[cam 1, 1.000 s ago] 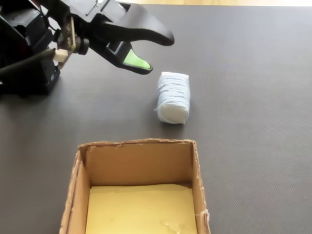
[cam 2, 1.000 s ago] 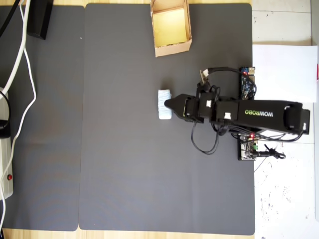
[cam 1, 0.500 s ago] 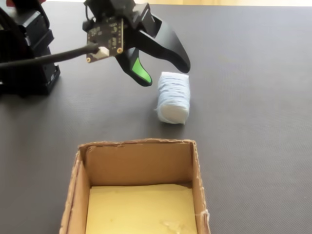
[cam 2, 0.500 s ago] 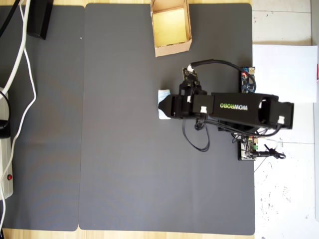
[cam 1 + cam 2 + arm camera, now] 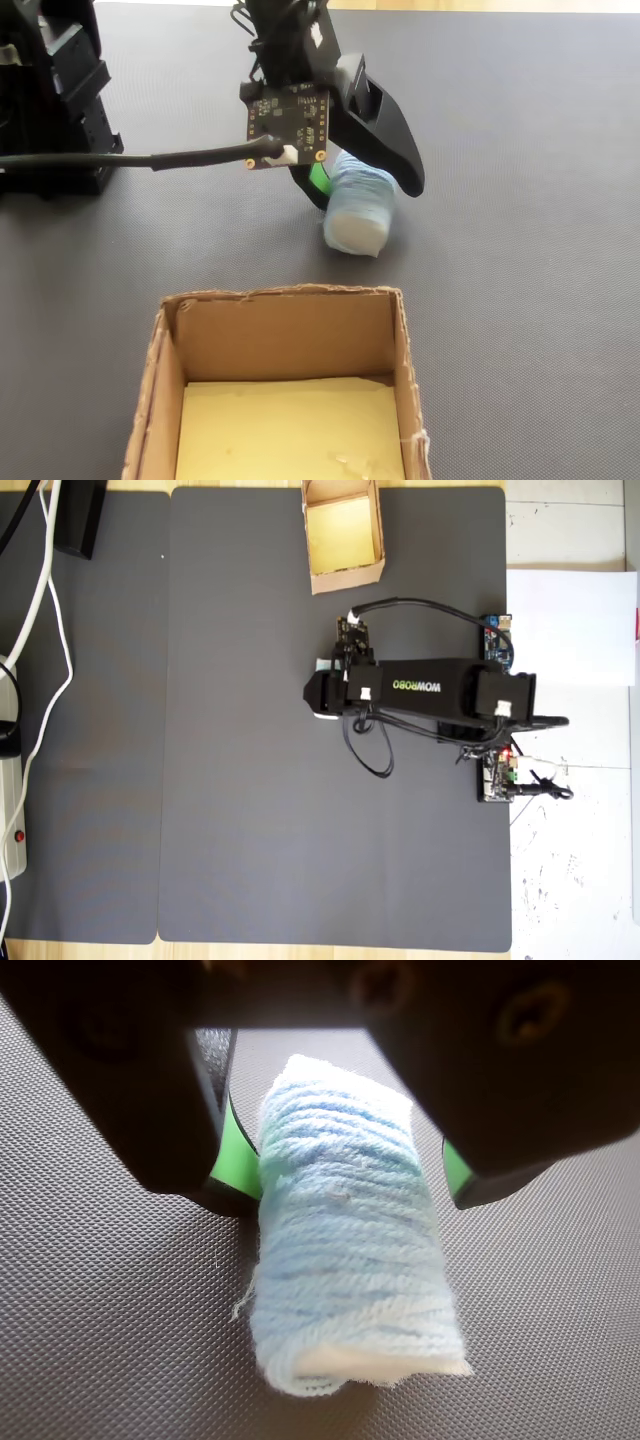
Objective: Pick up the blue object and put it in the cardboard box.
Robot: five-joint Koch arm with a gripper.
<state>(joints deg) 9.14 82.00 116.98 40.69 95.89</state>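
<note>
**Gripper lowered around the blue object, jaws not yet pressed on it**

In the wrist view, the left jaw stands at the left side of the blue object (image 5: 350, 1230), and its green pad (image 5: 237, 1160) touches or nearly touches the yarn. The right jaw, also with a green pad, stands at the right side with a thin gap to the bundle. So the gripper (image 5: 345, 1165) is open only a little wider than the object, which lies between the jaws on the grey mat (image 5: 100, 1330), not lifted.

In the fixed view, the arm's base is far left, and the gripper (image 5: 365, 195) comes down over the far end of the blue object (image 5: 358, 215) in the middle of the mat. The cardboard box (image 5: 290, 330) stands nearer, apart from the object, with its yellowish inside visible.

In the overhead view, the gripper (image 5: 322, 693) covers almost all of the object, and the cardboard box (image 5: 344, 575) is at the top edge of the mat.
</note>
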